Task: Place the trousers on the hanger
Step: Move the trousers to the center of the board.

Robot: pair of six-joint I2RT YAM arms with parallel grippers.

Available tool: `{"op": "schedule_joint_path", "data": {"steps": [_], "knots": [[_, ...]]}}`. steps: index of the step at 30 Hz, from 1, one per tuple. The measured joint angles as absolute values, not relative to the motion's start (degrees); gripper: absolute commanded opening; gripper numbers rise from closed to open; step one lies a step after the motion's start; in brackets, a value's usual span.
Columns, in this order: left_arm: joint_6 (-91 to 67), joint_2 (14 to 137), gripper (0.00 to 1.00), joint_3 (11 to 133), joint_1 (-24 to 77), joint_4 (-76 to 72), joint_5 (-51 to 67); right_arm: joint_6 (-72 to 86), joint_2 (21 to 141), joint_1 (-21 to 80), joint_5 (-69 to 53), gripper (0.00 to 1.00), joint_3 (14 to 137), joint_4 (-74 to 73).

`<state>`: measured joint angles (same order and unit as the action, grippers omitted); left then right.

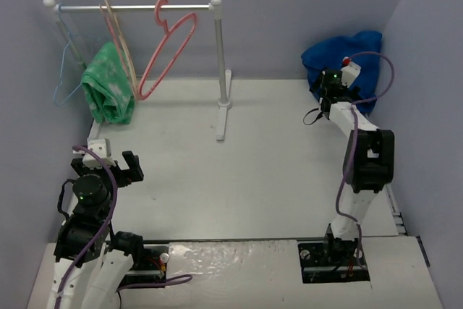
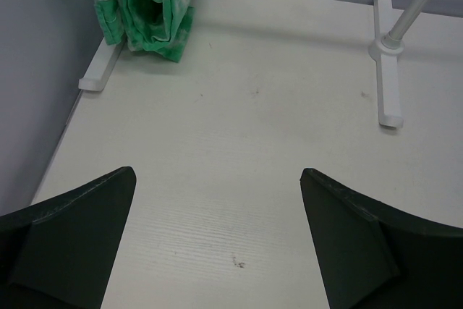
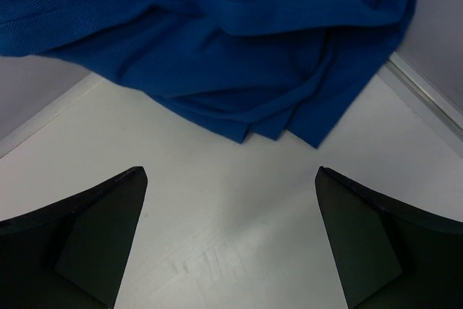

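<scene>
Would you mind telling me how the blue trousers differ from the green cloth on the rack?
The trousers are plain royal blue; the green cloth carries a pale pattern. The trousers lie heaped in the table's far right corner, while the green cloth hangs down from the rail at the far left. Both are soft, creased fabric, and neither is on the pink hanger.

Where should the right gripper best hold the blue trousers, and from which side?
Probably the bunched folds at the near edge of the trousers, which jut toward the open right gripper. Come from the front, low over the table; the heap sits in a corner.
</scene>
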<state>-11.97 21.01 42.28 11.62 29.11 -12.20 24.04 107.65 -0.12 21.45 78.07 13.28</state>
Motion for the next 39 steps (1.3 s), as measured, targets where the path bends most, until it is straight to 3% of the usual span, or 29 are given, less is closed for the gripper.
{"op": "schedule_joint_path", "data": {"steps": [11, 13, 15, 20, 21, 29, 39], "knots": [[-11.5, 21.8, 0.97, 42.3, 11.6, 29.3, -12.3, 10.9, 137.0, -1.8, 18.4, 1.00, 98.5, 18.0], [-11.3, 22.1, 0.97, 42.3, 11.6, 29.3, -12.3, 8.7, 139.3, -2.2, 18.1, 0.94, 102.4, 17.5], [-11.2, 22.5, 0.97, 42.3, 11.6, 29.3, -12.3, 7.5, 140.6, -2.6, 17.7, 0.81, 104.4, 17.3], [-11.1, 23.2, 0.97, 42.2, 11.7, 29.2, -12.3, 5.3, 142.0, -4.4, 15.2, 0.11, 106.6, 17.0], [-11.1, 23.3, 0.97, 42.1, 11.7, 29.3, -12.3, 5.0, 142.3, -4.9, 14.5, 0.02, 107.3, 16.9], [-11.0, 23.5, 0.97, 41.7, 11.7, 29.1, -12.1, 1.2, 138.4, -6.1, 6.5, 0.00, 106.4, 13.1], [-11.2, 23.0, 0.97, 41.7, 11.7, 28.9, -11.1, 2.5, 102.9, 6.6, 7.8, 0.00, 98.1, 5.3]]}}
